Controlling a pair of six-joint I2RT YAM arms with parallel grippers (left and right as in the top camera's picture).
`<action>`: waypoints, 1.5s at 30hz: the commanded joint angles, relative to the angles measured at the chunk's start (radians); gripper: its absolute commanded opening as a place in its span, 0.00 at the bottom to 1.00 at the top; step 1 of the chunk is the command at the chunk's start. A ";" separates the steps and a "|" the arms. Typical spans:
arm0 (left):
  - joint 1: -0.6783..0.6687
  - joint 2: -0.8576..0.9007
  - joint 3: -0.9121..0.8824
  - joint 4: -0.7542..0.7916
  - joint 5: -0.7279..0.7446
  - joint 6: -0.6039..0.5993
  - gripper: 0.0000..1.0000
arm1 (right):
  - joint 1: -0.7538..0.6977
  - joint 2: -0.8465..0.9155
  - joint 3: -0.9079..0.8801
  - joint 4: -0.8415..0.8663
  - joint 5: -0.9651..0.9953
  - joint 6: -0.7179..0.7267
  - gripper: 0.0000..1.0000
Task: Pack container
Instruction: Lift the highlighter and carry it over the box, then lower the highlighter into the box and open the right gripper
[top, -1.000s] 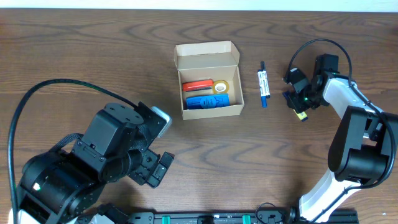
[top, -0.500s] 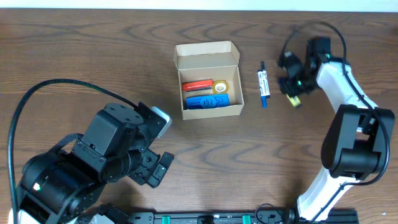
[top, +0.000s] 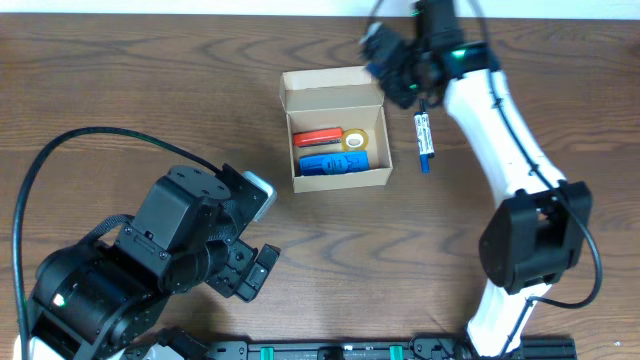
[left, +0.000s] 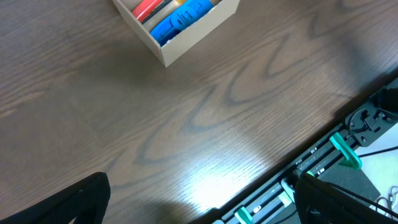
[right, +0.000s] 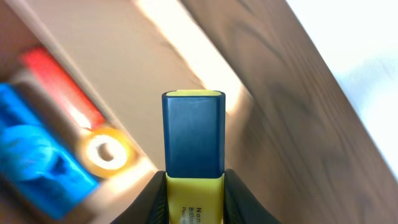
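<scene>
Left tool (top: 250, 275): jaws fully apart, holding nothing. It sits high at my near left, well apart from the work.

Container (top: 342, 181): at table (top: 120, 80) centre. It is a plain tan cardboard box, rectangular, with matte walls, and its flap lid (top: 332, 92) stands open at the rear. Inside lie a red item (top: 318, 137), a yellow tape roll (top: 354, 139) and a blue item (top: 332, 162), with some room left.

I judge it light, stiff at the folds but easily crushed, and likely to slide on the smooth wood grain. I would grip a side wall near a corner, not the flap.

Right tool (right: 193, 193): clamped on a yellow marker (right: 193, 143) with a squared dark-blue cap, over the flap's right end.

Pen (top: 424, 135): slim, blue and white, lying loose on the table just right of the container.
</scene>
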 joint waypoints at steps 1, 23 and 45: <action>0.003 -0.005 -0.002 -0.003 -0.003 0.000 0.95 | 0.062 0.012 0.011 -0.002 -0.056 -0.137 0.01; 0.003 -0.005 -0.002 -0.003 -0.003 0.000 0.95 | 0.212 0.111 0.009 -0.218 -0.181 -0.235 0.01; 0.003 -0.005 -0.002 -0.003 -0.003 0.000 0.95 | 0.238 0.164 0.008 -0.267 -0.201 -0.247 0.03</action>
